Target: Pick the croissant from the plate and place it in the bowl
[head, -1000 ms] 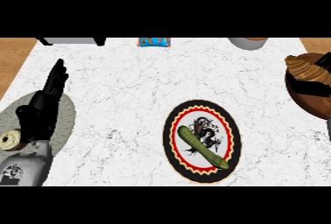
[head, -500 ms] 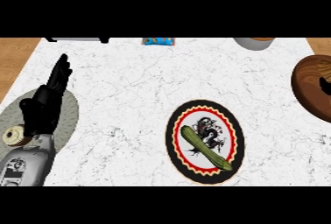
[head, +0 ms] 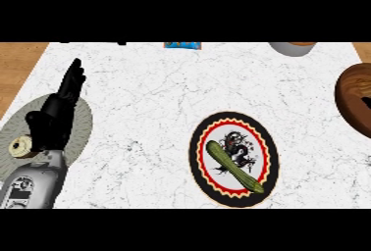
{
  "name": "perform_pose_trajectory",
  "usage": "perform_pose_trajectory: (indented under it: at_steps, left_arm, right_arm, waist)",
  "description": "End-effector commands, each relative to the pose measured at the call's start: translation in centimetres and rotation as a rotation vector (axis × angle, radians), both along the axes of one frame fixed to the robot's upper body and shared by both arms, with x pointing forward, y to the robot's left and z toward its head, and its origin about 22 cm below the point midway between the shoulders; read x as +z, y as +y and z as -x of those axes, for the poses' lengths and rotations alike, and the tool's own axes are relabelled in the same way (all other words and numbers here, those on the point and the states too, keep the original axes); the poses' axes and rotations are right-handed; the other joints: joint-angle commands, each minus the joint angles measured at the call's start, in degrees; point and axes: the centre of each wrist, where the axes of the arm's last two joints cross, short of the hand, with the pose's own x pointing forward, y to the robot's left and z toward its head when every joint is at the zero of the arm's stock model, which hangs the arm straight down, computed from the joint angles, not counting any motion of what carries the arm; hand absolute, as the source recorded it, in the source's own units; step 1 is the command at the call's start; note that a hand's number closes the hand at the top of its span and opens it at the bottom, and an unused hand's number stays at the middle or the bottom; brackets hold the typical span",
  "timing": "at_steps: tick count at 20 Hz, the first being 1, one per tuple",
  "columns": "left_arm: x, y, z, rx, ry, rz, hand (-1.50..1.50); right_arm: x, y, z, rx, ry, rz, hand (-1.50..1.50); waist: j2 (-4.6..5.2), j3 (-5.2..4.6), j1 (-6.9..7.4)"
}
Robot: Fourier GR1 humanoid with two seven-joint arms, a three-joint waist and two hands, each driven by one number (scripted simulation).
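1. A white marbled desk (head: 167, 98) fills most of the head view, with a strip of wooden floor (head: 18, 73) showing past its left edge.
2. The thing on the plate (head: 233, 158) is a long green vegetable (head: 233, 166), not a croissant; it lies slantwise across the plate's middle, from upper left to lower right.
3. The plate is round, with a black scalloped rim, a red ring and a dark figure on white. It sits right of the desk's centre, near the lower edge of the view.
4. A brown wooden bowl (head: 354, 95) is cut off by the right edge, up and to the right of the plate and apart from it, with bare marble between them.
5. The widest open stretch of marble lies between the plate and the left hand (head: 62, 105), and across the upper middle of the desk.
6. The left hand is released, its black fingers straight and pointing up along the left side, holding nothing; it stands over a grey round mat (head: 80, 127).
7. A small pale ring (head: 22, 147) lies beside the grey forearm (head: 29, 186) at the left edge.
8. At the far edge sit a blue item (head: 181, 45) and a grey vessel (head: 293, 48), both cut off.
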Motion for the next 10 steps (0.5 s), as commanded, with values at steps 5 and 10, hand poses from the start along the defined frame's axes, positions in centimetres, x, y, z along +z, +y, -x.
perform_pose_trajectory:
  at_steps: [5, 10]
  left_arm:
    - [-1.0, -0.2, 0.3, -0.005, 0.008, -0.01, 0.0]
    - [-0.6, -0.2, -0.6, 0.011, 0.015, 0.008, 0.0]
  right_arm:
    - [-1.3, -0.6, 0.7, 0.122, -0.142, -0.154, -1.5]
    - [-1.3, -1.6, 1.6, 0.105, -0.252, -0.188, -1.5]
  waist:
    - [0.0, 0.05, 0.04]
    - [-0.09, -0.01, -0.67]
